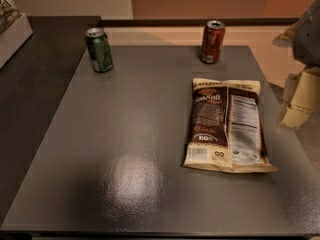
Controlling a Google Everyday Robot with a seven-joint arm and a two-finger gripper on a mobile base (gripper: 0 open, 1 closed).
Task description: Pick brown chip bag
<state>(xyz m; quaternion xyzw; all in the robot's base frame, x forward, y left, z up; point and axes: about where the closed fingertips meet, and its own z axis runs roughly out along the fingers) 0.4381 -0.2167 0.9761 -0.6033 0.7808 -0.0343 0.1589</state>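
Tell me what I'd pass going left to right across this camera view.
First the green soda can → brown chip bag → gripper, past the right edge of the table. The red-brown soda can stands behind the bag and overlaps it sideways, so it is left unplaced.

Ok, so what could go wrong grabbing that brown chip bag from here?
The chip bag lies flat on the table, so the gripper, off to its right, may slip or only pinch a wrinkle. A sideways push could slide the bag across the smooth top. The red can stands just behind the bag; an overshooting reach might tip it.
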